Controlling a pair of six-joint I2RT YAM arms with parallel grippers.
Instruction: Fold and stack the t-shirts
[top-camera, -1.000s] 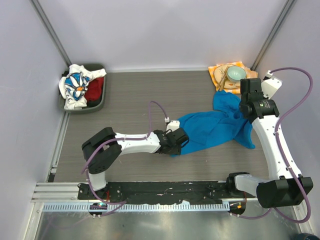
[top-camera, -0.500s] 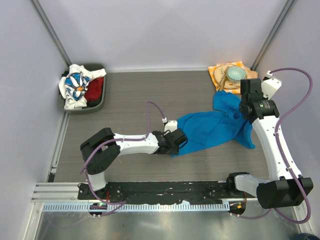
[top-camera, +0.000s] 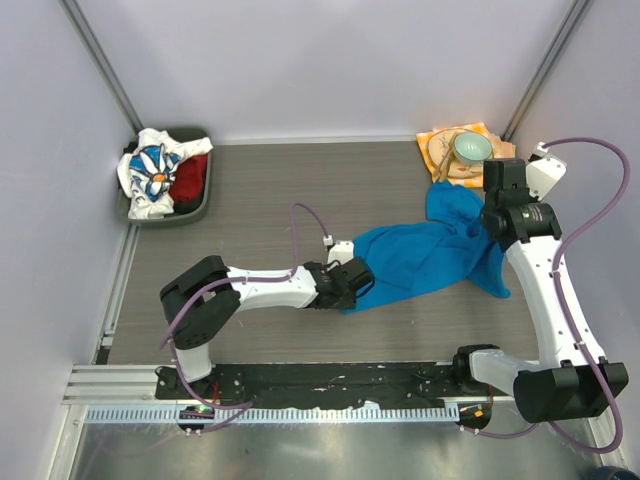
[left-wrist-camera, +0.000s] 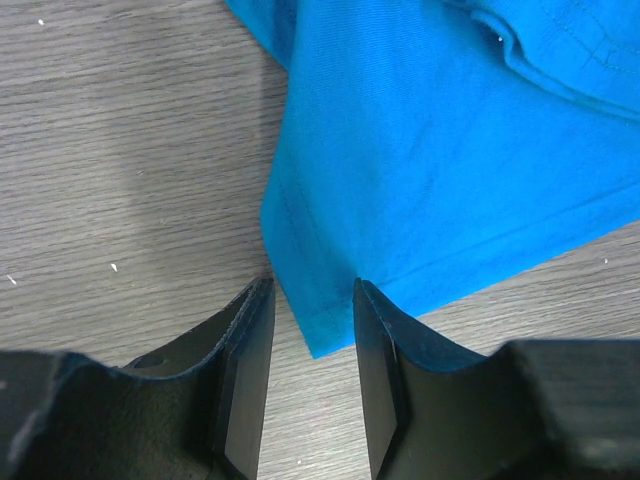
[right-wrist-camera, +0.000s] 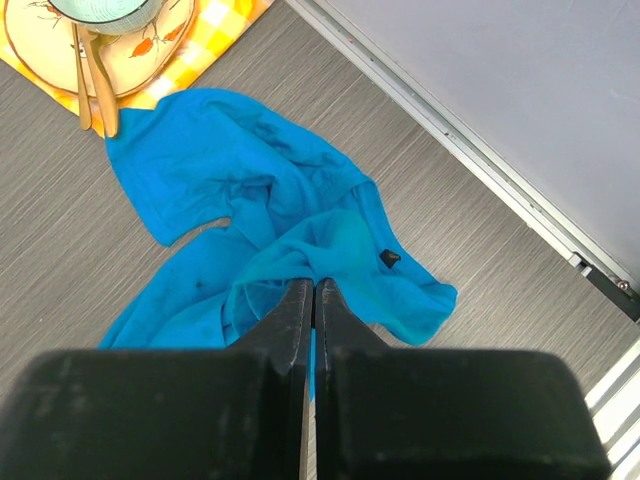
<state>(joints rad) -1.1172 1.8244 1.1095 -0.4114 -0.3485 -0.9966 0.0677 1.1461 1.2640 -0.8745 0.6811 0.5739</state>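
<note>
Close the left hand (left-wrist-camera: 312, 290), open astride the hemmed corner of the blue t-shirt (left-wrist-camera: 450, 150), low and square to catch the thin, limp knit lying crumpled on the grey wood-grain surface (left-wrist-camera: 120, 150), with the right hand (right-wrist-camera: 314, 285) clamped shut on a bunched fold at its far end

Blue t-shirt (left-wrist-camera: 450, 150) being shown lying flat on grey wood-grain worktop (left-wrist-camera: 120, 150), filling upper right. Hemmed lower corner being straddled by two black fingers (left-wrist-camera: 245, 380), being held apart. Corner tip being framed between them, not being pinched.
</note>
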